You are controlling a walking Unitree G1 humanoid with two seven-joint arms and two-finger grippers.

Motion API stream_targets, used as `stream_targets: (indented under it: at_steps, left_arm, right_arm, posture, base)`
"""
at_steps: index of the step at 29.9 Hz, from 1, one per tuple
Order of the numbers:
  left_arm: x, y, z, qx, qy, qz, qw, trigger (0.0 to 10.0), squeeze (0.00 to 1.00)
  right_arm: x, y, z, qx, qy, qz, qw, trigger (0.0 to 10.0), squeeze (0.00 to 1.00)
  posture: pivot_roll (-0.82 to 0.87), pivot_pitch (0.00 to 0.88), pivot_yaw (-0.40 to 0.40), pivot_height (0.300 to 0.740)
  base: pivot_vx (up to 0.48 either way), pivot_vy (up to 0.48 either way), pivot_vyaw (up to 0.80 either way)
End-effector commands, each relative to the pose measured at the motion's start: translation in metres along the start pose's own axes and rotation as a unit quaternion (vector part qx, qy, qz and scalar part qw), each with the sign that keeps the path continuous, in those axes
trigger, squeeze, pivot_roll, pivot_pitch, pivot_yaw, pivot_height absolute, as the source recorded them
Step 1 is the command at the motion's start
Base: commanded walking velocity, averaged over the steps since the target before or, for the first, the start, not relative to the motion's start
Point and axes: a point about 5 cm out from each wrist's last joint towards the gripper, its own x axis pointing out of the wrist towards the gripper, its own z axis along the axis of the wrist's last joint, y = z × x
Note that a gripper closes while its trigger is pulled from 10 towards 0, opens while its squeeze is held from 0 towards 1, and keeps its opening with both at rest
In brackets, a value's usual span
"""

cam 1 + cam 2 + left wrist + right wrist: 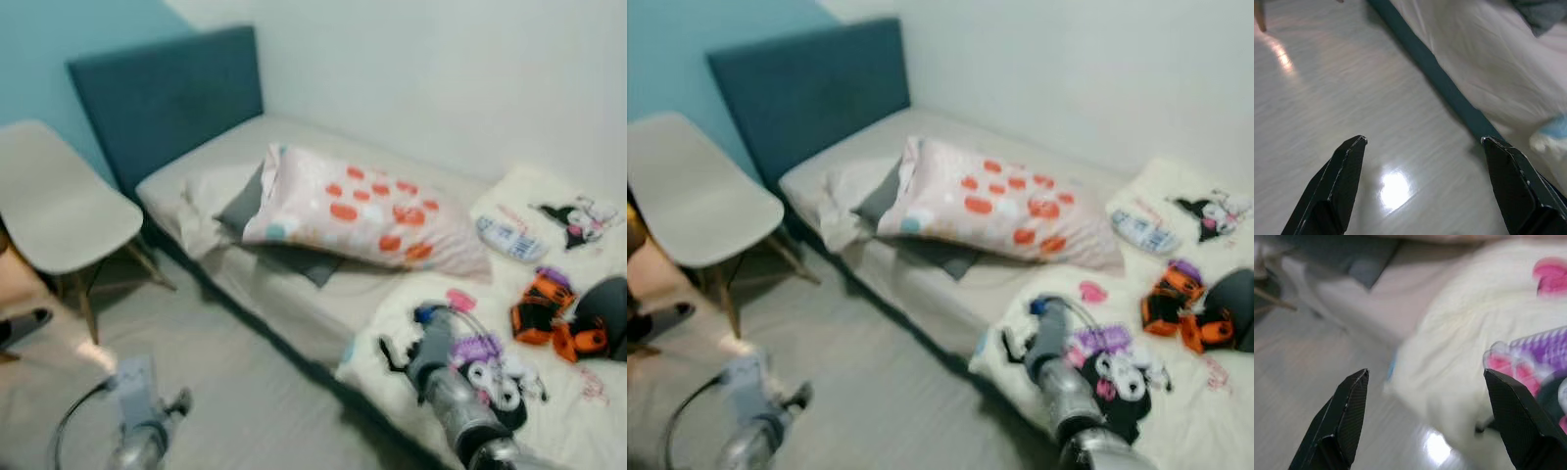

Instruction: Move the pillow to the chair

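Pillow (pixel 367 213) with orange spots lay on the bed (pixel 294 294), well apart from the white chair (pixel 54 201) in the head views. In the left wrist view, the left gripper (pixel 1422 147) hung released over the floor (pixel 1327 98). In the right wrist view, the right gripper (pixel 1425 377) was spread above the blanket (pixel 1449 333); a grab might snag that bedding instead.
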Motion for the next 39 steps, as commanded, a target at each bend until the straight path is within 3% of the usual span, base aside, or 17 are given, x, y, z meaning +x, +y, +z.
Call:
stream_targets:
  at_steps: [1, 11, 18, 23, 30, 39]
  left_arm:
    - [-0.004, 0.019, -0.005, 0.003, 0.01, 0.027, 1.0, 10.0, 0.0]
    - [-0.004, 0.013, -0.009, 0.008, 0.018, 0.015, 1.0, 10.0, 0.0]
    - [-0.004, 0.011, -0.009, 0.009, 0.018, 0.013, 1.0, 10.0, 0.0]
    - [-0.005, 0.013, -0.011, 0.008, 0.023, 0.034, 0.999, 10.0, 0.0]
    - [-0.006, 0.016, -0.014, 0.017, 0.031, 0.04, 0.999, 10.0, 0.0]
    - [-0.006, 0.016, -0.014, 0.019, 0.027, 0.041, 0.999, 10.0, 0.0]
  right_arm:
    - [0.003, 0.016, 0.001, 0.007, -0.007, 0.021, 1.0, 10.0, 0.0]
    - [0.011, 0.034, 0.03, 0.042, -0.055, 0.07, 0.995, 10.0, 0.0]
    - [0.013, 0.034, 0.042, 0.068, -0.073, 0.069, 0.993, 10.0, 0.0]
    - [0.016, 0.041, 0.041, 0.132, -0.045, 0.093, 0.986, 10.0, 0.0]
    - [0.015, 0.031, 0.039, 0.207, -0.047, 0.074, 0.974, 10.0, 0.0]
    - [0.007, 0.008, 0.013, 0.287, -0.021, 0.019, 0.958, 10.0, 0.0]
  posture:
    - [-0.15, 0.026, 0.024, 0.74]
    - [-0.15, 0.021, 0.027, 0.74]
    - [-0.15, 0.02, 0.027, 0.74]
    - [-0.16, 0.019, 0.027, 0.74]
    - [-0.16, 0.014, 0.024, 0.71]
    - [-0.17, 0.002, 0.018, 0.675]
  base:
    - [0.48, 0.0, 0.0]
    - [0.48, 0.0, -0.08]
    - [0.446, 0.0, -0.56]
    - [0.07, 0.0, 0.0]
    - [0.0, 0.0, 0.0]
    - [0.0, 0.0, 0.0]
